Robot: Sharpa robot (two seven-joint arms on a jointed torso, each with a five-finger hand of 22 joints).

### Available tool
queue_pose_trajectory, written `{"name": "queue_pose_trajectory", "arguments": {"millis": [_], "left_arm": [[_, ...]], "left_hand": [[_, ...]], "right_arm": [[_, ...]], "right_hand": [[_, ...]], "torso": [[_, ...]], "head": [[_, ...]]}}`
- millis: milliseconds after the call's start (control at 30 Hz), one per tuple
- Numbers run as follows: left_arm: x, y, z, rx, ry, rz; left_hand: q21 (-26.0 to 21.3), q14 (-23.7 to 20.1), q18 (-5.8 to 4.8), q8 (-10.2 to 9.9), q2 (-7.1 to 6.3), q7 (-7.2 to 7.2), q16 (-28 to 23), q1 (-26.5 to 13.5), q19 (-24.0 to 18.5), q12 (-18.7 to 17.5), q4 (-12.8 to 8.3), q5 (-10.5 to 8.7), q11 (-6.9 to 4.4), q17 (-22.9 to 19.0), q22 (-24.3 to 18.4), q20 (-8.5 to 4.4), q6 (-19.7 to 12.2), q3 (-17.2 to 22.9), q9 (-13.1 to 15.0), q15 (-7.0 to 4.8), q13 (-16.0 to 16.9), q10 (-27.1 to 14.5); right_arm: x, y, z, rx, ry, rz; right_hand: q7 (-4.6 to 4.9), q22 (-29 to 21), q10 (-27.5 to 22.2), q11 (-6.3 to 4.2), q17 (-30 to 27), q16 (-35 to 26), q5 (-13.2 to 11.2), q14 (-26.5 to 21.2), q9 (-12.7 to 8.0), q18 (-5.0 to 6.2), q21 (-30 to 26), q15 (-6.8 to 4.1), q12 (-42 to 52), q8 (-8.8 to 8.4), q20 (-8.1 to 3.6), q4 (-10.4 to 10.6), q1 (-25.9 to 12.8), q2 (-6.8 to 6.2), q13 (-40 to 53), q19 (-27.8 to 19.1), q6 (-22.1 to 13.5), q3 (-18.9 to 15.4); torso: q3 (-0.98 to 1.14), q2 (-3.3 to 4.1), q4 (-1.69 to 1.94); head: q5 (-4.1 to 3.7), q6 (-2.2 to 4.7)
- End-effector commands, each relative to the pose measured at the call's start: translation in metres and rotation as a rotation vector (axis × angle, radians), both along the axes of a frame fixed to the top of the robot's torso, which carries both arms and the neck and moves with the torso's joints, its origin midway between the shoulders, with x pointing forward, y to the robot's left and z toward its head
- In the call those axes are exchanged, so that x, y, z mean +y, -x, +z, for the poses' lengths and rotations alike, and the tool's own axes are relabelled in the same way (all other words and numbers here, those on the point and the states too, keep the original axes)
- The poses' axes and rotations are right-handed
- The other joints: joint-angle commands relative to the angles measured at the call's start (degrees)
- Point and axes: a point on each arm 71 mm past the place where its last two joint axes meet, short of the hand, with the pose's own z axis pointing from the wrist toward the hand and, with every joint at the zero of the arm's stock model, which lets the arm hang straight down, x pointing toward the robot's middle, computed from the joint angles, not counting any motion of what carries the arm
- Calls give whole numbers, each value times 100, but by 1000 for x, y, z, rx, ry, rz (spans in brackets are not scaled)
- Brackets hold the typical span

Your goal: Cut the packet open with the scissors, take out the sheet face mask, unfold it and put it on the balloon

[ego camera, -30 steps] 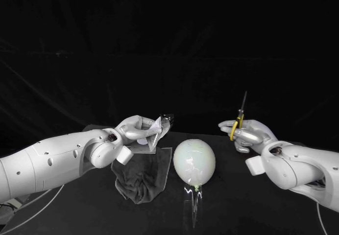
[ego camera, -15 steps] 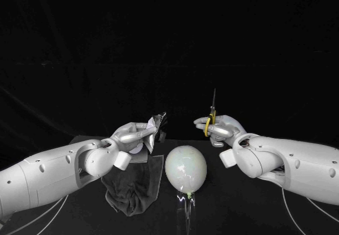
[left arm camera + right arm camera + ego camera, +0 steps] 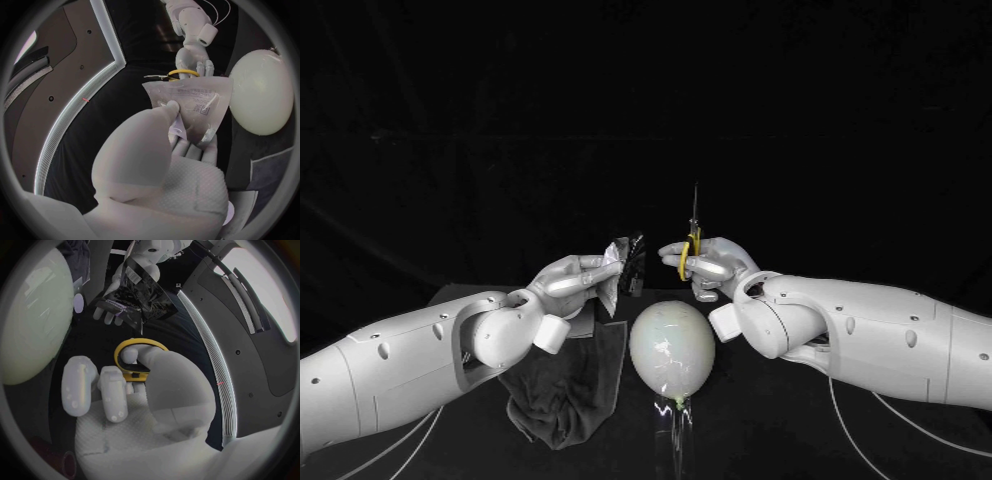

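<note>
The robot's left hand is holding a small, flat, shiny plastic packet up in the air. Its fingers are pinching the lower part of the packet, with the thumb pressing on one side and the other fingers sitting behind it. The packet is standing upright, high above the tabletop.

The right hand is holding a pair of scissors with yellow loop handles and thin dark blades. Its fingers are wrapping around the handles, and one of them is poking through a yellow loop. The blades are pointing straight up and are looking closed together. In the head view the scissors are waiting near the packet, with a small gap showing between them.

A pale, egg-shaped balloon is resting on the black tabletop, below and between the two hands. Its knot end is pointing toward the robot. A crumpled dark cloth is lying on the tabletop just beside the balloon, under the left arm.
</note>
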Motion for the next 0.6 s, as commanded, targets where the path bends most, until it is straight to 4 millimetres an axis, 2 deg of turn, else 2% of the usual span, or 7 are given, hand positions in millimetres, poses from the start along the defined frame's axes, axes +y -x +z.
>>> {"name": "queue_pose_trajectory", "arguments": {"millis": [33, 333, 600], "left_arm": [[-5, 1, 4, -5, 36, -30], [-4, -1, 7, -15, 35, -26], [-1, -5, 8, -22, 29, -12]], "left_hand": [[-37, -39, -36, 27, 5, 44, -22, -66, -30, -39, -8, 11, 11, -7, -8, 3, -14, 19, 8, -5, -7, -35], [-40, -49, -43, 34, 8, 53, -27, -76, -37, -39, -27, 11, 22, -9, -9, 7, -13, 28, 12, 7, -7, -55], [-42, -54, -51, 43, 13, 63, -31, -87, -40, -38, -41, 11, 33, -11, -10, 9, -8, 36, 17, 19, -7, -67]], "right_arm": [[5, 0, 0, 15, -13, 13], [11, 3, 0, 26, -19, 30], [17, 11, 0, 36, -30, 62]], "right_hand": [[330, 542, 2285, 263, 1396, 19, -21, 572, -19, -12, 33, 42, 2715, -22, 10, 2, -51, -24, 1218, 30, -360, -50], [374, 544, 2283, 301, 1394, 19, -24, 572, -85, -13, 31, 70, 2724, -19, 28, 18, -73, -37, 1218, 28, -415, -85], [423, 538, 2278, 342, 1392, 19, -24, 571, -181, -11, 16, 123, 2737, -23, 68, 41, -116, -97, 1218, 16, -516, -185]], "torso": [[-6, 1, 4], [-3, -7, 9], [-2, -6, -1]], "head": [[-29, -4], [-22, -23], [-19, -18]]}}
